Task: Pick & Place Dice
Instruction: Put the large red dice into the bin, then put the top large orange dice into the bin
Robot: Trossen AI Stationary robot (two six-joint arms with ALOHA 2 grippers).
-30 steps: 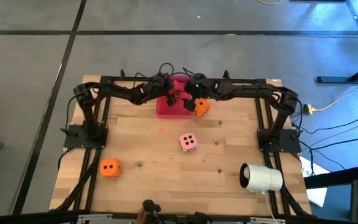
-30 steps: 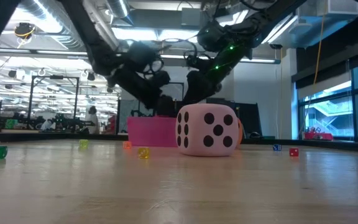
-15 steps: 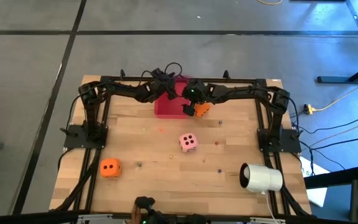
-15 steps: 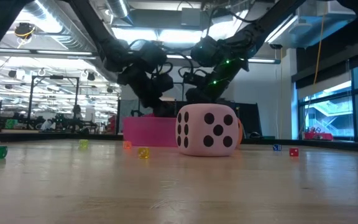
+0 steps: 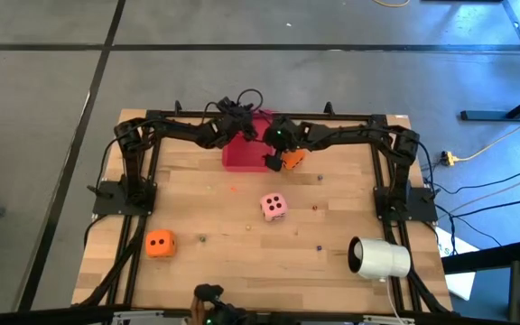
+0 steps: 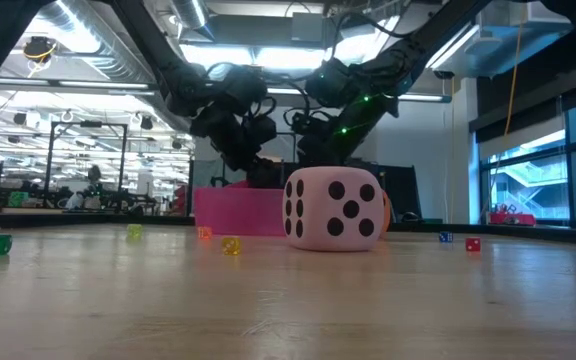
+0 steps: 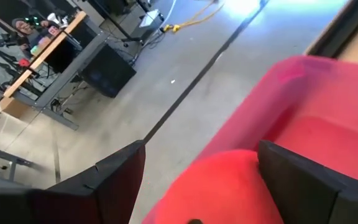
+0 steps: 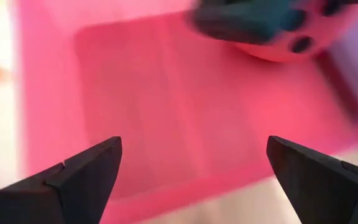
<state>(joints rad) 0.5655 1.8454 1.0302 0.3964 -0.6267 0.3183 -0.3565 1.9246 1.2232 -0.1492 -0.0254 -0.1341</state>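
Left hand point(image 7: 197, 186) grips the red die point(image 7: 219, 190) over the pink tray point(image 5: 242, 155); right hand point(image 8: 191, 168) is spread empty. On desk point(image 5: 224, 262): two orange dice point(image 5: 160, 243) point(image 5: 292, 157), one pale pink die point(image 5: 273, 207), one white cylinder point(image 5: 379, 258).

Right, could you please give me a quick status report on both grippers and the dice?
Left gripper shut on red die over the tray. Right gripper open, empty, over same tray. Orange die beside tray; nothing in the way.

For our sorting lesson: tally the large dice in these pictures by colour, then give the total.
Orange dice: 2
Pale pink die: 1
Red die, between the left gripper fingers: 1
Total: 4
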